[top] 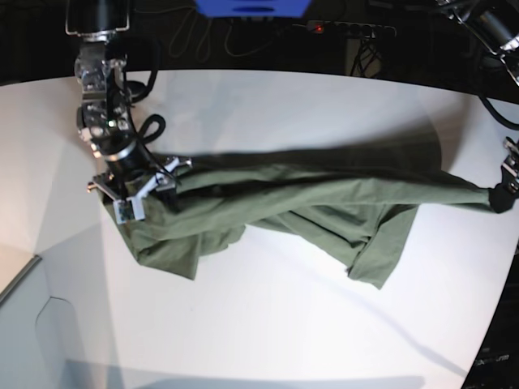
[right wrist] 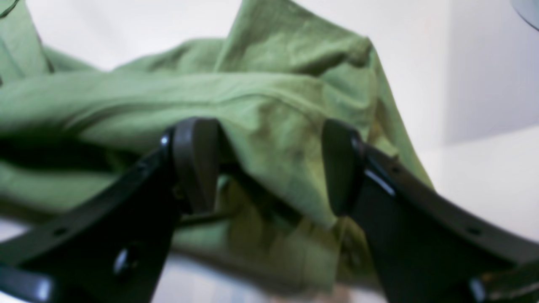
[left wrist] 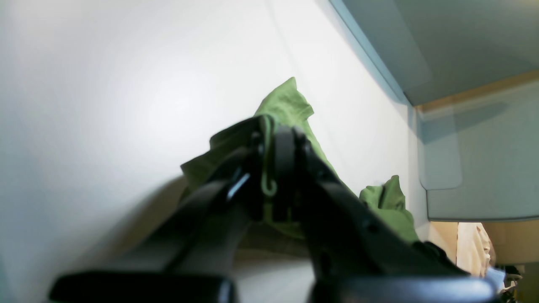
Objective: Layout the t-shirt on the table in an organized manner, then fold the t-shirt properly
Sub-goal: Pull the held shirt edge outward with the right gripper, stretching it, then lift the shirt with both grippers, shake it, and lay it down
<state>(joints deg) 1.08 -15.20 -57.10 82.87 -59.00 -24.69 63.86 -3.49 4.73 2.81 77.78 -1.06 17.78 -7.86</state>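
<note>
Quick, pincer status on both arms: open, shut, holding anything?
Left pincer: shut on the shirt.
Right pincer: open, pads either side of the shirt, not gripping it.

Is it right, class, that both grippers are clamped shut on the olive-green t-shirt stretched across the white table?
Not quite. Only the left gripper is shut on the t-shirt. The right wrist view shows the right gripper open, fabric loose between its jaws. The table is white.

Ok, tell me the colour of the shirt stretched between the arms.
Plain olive-green cotton t-shirt, no pattern; the base view shows it best.
</note>
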